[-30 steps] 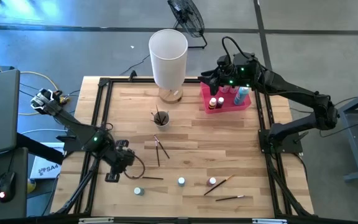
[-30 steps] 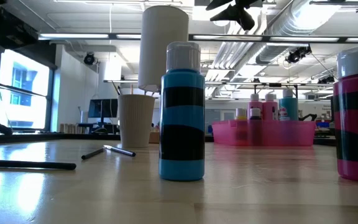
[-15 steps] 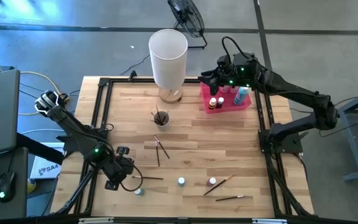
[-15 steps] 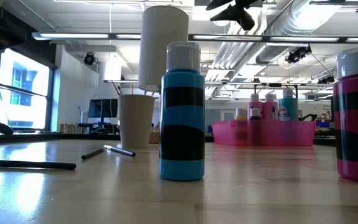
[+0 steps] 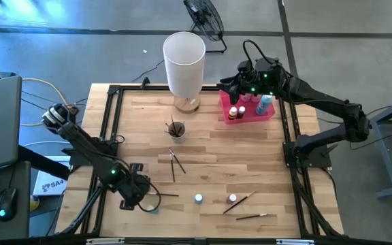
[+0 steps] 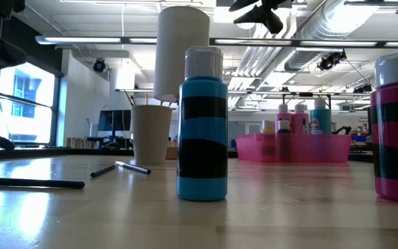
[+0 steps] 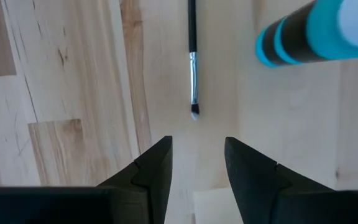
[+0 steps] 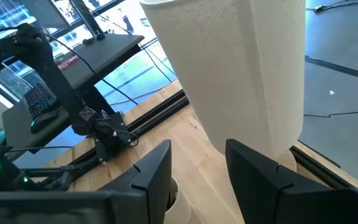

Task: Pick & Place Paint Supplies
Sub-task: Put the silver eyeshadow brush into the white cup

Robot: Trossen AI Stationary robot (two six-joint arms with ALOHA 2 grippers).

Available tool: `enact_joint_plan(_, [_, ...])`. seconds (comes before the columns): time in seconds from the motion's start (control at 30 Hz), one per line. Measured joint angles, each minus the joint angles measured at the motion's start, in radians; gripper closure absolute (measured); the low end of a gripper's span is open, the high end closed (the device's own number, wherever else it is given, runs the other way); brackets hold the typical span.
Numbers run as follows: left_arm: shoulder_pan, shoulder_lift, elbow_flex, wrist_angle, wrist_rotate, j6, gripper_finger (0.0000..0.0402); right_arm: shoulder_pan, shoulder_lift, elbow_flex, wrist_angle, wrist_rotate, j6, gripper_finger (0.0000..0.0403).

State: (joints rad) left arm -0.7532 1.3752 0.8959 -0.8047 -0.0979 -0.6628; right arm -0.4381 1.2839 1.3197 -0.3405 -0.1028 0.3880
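Observation:
My left gripper hangs open over the near left of the table, pointing steeply down, with bare wood between its fingers. Just ahead of it are a dark-handled paintbrush and an upright teal bottle with a black band and white cap. Another teal bottle and a pink one stand on their bases near the front edge. My right gripper waits open, high above the pink tray, facing the white cylinder.
A paper cup holds brushes at mid-table. Loose brushes lie at the centre and near right. Several bottles stand in the tray. The tall white cylinder stands at the far edge. A black frame borders the table.
My left gripper has gone down and toward the table's near edge and a little right, coming beside the teal bottle at the near left, which its cable now partly covers in the high view. Its fingers have stayed open.

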Motion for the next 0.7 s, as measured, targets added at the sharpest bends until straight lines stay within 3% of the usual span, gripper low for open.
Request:
enact_joint_plan(0.4, [0.007,0.063,0.0,0.057,0.032,0.0,0.0258,0.0,0.0,0.0,0.0,0.0,-0.009,0.0258])
enact_joint_plan(0.7, [0.12,0.063,-0.016,0.067,0.122,0.069,0.0258,0.0,0.0,0.0,0.0,0.0,-0.052,0.0258])
